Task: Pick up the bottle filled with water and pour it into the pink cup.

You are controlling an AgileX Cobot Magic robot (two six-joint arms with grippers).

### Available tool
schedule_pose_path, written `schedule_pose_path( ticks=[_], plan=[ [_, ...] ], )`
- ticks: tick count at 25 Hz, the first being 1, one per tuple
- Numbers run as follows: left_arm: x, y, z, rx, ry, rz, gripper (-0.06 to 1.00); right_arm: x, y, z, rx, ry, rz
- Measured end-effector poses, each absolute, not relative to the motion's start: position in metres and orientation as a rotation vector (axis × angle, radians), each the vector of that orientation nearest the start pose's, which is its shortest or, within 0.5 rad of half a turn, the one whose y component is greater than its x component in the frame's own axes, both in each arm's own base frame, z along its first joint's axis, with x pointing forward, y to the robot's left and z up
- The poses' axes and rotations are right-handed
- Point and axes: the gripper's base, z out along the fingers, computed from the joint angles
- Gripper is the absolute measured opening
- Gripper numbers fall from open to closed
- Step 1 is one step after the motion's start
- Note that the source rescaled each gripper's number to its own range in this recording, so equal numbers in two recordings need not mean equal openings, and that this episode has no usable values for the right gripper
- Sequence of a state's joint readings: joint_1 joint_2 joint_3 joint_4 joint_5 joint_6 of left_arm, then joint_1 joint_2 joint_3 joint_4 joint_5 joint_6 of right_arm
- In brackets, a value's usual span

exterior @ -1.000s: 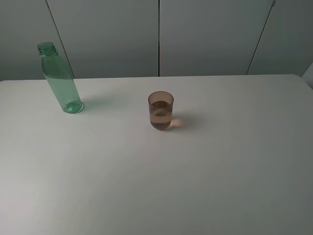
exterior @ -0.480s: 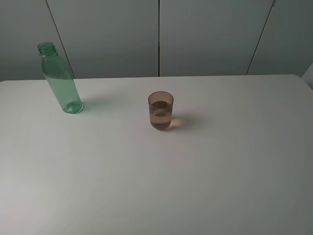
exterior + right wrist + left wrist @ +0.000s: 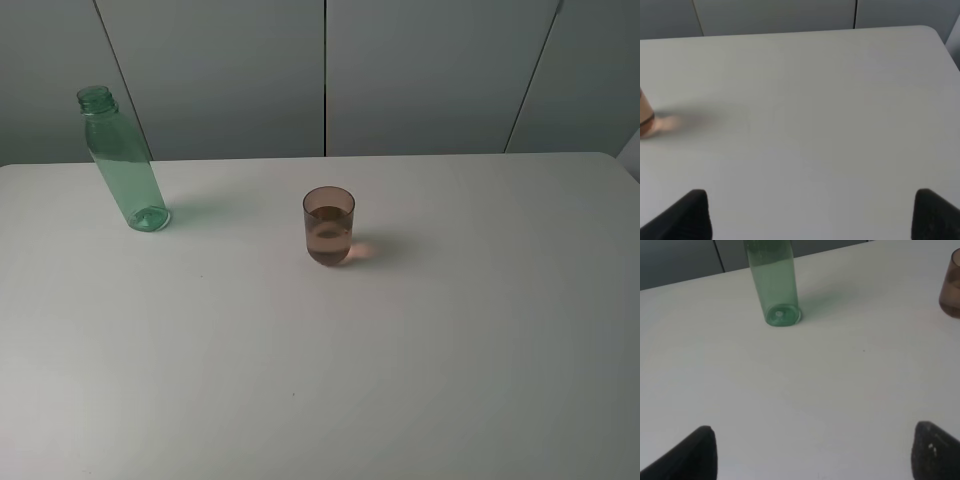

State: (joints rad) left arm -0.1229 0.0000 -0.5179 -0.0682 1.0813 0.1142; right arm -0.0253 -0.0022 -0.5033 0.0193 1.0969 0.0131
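Observation:
The translucent green bottle [image 3: 122, 165] stands upright, capless, at the table's back left; it also shows in the left wrist view [image 3: 773, 282]. The brownish-pink cup [image 3: 329, 226] stands near the table's middle with liquid in its lower half; its edge shows in the left wrist view [image 3: 951, 287] and the right wrist view [image 3: 645, 117]. Neither gripper shows in the high view. My left gripper [image 3: 812, 452] is open and empty, well short of the bottle. My right gripper [image 3: 810, 215] is open and empty, away from the cup toward the table's right side.
The white table [image 3: 400, 380] carries only the bottle and cup. Grey wall panels [image 3: 420, 70] stand behind its back edge. The table's rounded back right corner [image 3: 605, 157] is in view.

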Motion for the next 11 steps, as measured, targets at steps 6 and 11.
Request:
schedule_pose_path(
  ticks=[6,11],
  plan=[
    [-0.0085,-0.0043,0.2807,0.241,2.032,-0.087,0.97,-0.0071,0.0017,0.2753,0.038,2.074,0.016],
    [-0.0085,-0.0043,0.2807,0.242,2.032,-0.087,0.97,-0.0071,0.0017,0.2753,0.038,2.074,0.016]
  ],
)
